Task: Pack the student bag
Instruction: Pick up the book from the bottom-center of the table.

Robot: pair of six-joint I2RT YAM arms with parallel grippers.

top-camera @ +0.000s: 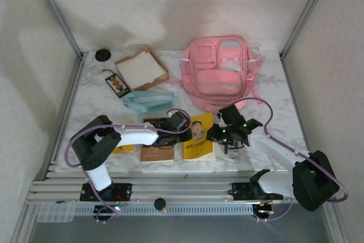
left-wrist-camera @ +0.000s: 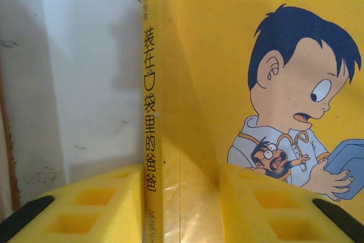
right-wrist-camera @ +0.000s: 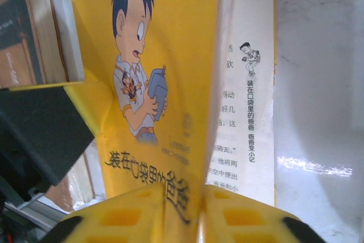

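Top view, student bag lies flat just beyond the yellow book; left wrist, my left fingers stand apart astride that book's spine; right wrist, my right fingers pinch only its lifted cover, so I reckon lifting could flop it open or tear it.

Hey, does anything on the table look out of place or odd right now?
Yes, the yellow book near the table's front edge. Its cover is peeled up off the pages and apparently pinched on its own in the right claw, so a printed inner page shows beside it. Nothing else stands out.
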